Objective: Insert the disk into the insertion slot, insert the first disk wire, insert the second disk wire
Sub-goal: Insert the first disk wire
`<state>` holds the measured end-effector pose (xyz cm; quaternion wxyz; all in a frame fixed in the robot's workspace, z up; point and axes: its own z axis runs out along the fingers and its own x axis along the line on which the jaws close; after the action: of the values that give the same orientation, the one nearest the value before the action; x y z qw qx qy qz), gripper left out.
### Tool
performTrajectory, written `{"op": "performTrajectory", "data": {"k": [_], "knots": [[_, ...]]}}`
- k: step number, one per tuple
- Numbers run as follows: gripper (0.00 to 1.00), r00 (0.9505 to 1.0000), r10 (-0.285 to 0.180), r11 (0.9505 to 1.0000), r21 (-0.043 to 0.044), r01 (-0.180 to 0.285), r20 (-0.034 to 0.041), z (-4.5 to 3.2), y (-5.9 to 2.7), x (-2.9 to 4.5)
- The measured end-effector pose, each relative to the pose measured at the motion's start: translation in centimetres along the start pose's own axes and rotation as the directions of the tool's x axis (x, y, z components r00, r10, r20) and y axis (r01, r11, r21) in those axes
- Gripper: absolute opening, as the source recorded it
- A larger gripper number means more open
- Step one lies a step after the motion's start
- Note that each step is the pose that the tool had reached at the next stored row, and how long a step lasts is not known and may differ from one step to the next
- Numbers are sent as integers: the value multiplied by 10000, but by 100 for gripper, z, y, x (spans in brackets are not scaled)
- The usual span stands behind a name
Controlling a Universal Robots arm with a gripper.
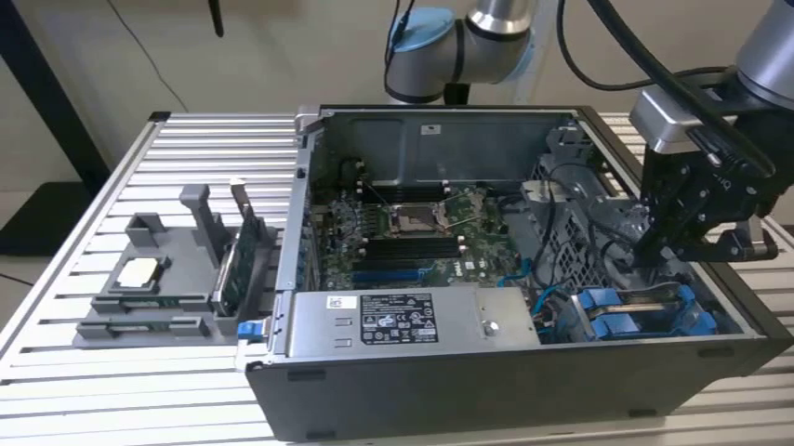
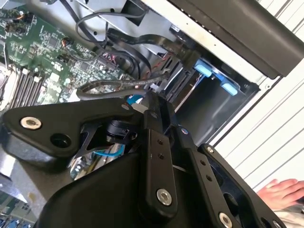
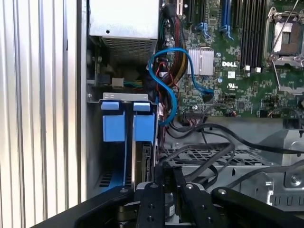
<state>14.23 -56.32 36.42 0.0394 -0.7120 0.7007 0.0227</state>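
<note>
Inside the rectangular grey metal drive bay (image 3: 124, 97) with blue rails, apparently seated already: flat silver-grey disk (image 3: 145, 161) in blue plastic carrier. Hovering close above, beside loose black cables (image 3: 209, 152): black claw (image 3: 169, 176), nearly closed. Wiring seemingly left.

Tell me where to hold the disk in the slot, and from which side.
Probably its blue carrier end, pinched from the open side of the case. The disk stands on edge inside the metal slot, so its flat faces are covered; that blue end is exposed.
</note>
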Motion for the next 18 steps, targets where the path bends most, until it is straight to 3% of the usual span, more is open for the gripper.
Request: {"op": "performTrajectory", "data": {"k": [18], "knots": [[19,10000,9,9999,-103,-9,-20,100,-205,26]]}}
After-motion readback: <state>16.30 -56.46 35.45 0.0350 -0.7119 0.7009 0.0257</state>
